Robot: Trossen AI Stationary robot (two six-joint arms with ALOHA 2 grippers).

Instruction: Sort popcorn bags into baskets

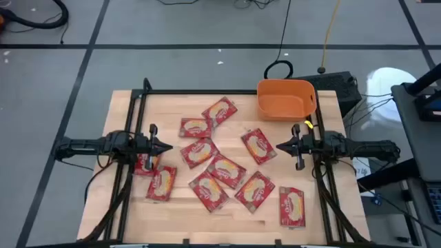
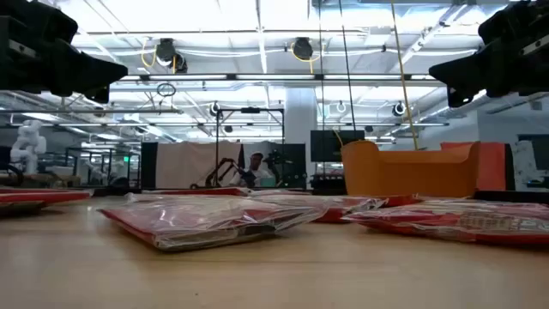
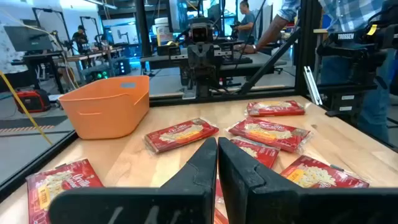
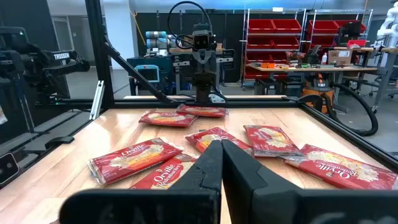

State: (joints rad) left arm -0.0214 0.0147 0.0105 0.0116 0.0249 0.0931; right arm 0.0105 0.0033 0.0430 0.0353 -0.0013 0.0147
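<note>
Red popcorn bags [image 1: 227,171] lie scattered across the bench [image 1: 124,110] centre; orange basket [image 1: 285,99] sits at one o'clock. Left gripper [image 1: 168,147] at nine and right gripper [image 1: 280,146] at three hover closed, empty.

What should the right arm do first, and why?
Probably open the shut right gripper and lower it onto the nearest flat red popcorn packet: all packets lie on the wooden table, and the orange plastic tub looks empty.
</note>
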